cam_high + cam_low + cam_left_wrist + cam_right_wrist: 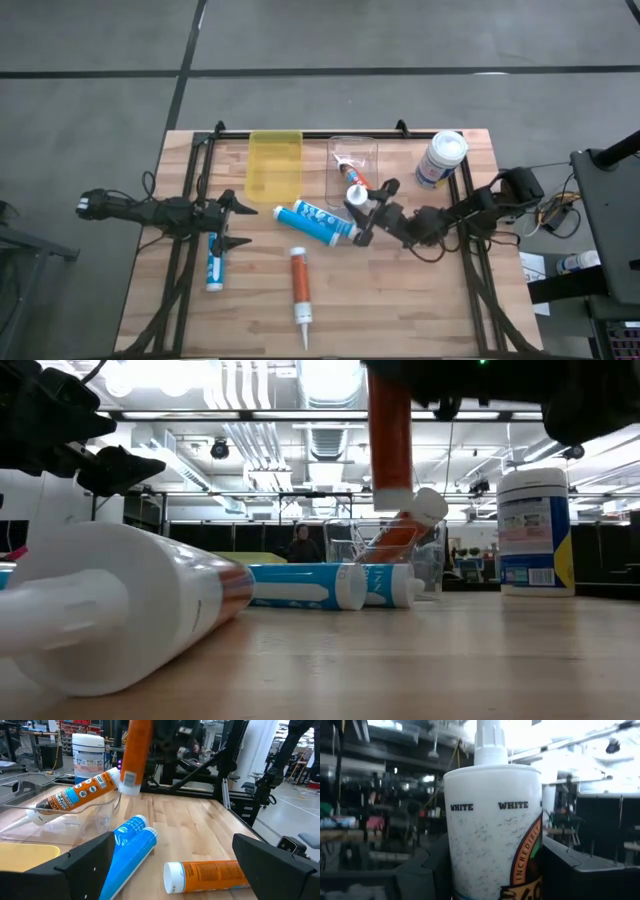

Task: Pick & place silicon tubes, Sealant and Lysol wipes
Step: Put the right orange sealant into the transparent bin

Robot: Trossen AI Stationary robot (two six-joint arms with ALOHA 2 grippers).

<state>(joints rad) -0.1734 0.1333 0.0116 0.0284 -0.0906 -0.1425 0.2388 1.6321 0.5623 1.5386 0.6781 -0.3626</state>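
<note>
My right gripper (357, 208) is shut on an orange sealant tube (390, 440) that hangs upright by the near edge of a clear bin (352, 160). A second orange tube (75, 795) leans in that bin, its flat end on the rim. On the wood lie a blue tube (315, 222), another blue tube (213, 262) and a third orange tube (298, 295). The Lysol wipes (440, 160) stand upright at the far right. My left gripper (238, 222) waits open at the left, pointing level toward the blue tube. My right gripper pinches the orange tube's body (492, 865) between its two fingers (420, 875), below the white nozzle end. The fingers come level from the table's right and lie across the tube. It stands upright and lifted clear, nozzle (490, 740) up and flat white end (392, 498) down.
A yellow bin (275, 163) stands left of the clear bin at the far side. Black rails (190, 230) run along both sides of the table top. Bare wood shows near the front right corner (420, 310).
</note>
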